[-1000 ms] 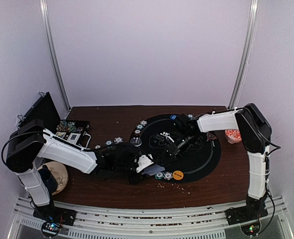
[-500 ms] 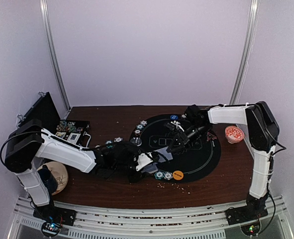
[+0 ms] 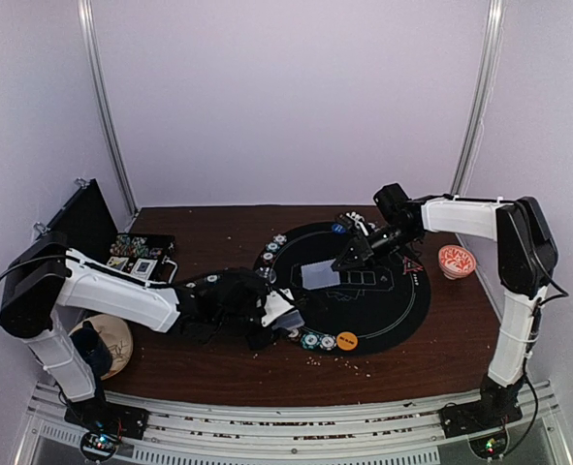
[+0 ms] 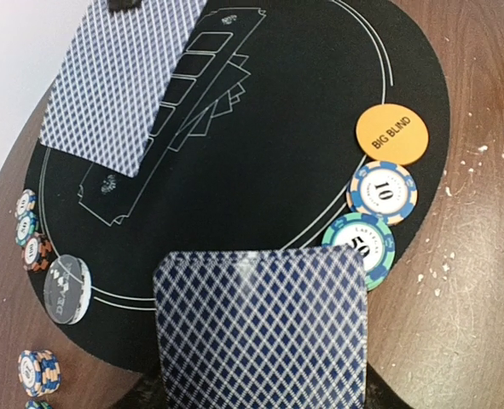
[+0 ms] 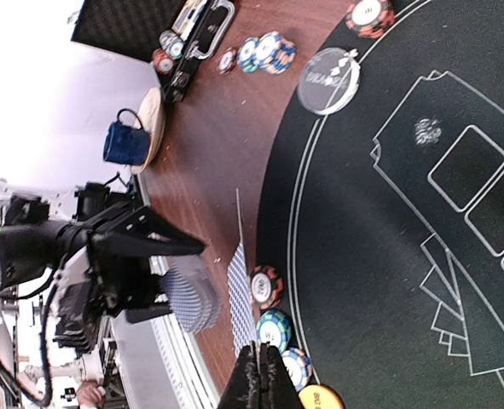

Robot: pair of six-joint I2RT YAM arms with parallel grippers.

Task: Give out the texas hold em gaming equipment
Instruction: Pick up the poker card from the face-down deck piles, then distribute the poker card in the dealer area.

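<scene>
Top external first: you can see the right gripper (image 3: 348, 260) has pulled away from the left arm and now sits over the middle of the black mat (image 3: 402, 312). It carries a single card (image 3: 322, 275), which a second ago was down by the left gripper (image 3: 270, 323). The left gripper has barely shifted at the near rim of the mat. Striped chips (image 3: 311, 340) and the orange disc (image 3: 347, 340) lie where they lay.

Left wrist: the deck (image 4: 264, 332) fills the bottom of your view, glossy, round-cornered and cross-hatched in blue and white. It is gripped by its left and right sides, with the fingers showing at the bottom of the view. Beyond it, the single card (image 4: 124, 77) shows the same lattice above the matte, white-lined mat (image 4: 320, 102). The flat orange disc (image 4: 391, 134) reads BIG BLIND. Two edge-striped round chips (image 4: 382, 191) touch just below it, on the mat's rim beside the speckled wooden table (image 4: 482, 256).

Right wrist: your fingers (image 5: 260, 375) are pressed together on the card (image 5: 241, 294), seen nearly edge-on as a thin sliver. The left gripper (image 5: 162, 245) holds the deck (image 5: 188, 294) just beyond.
</scene>
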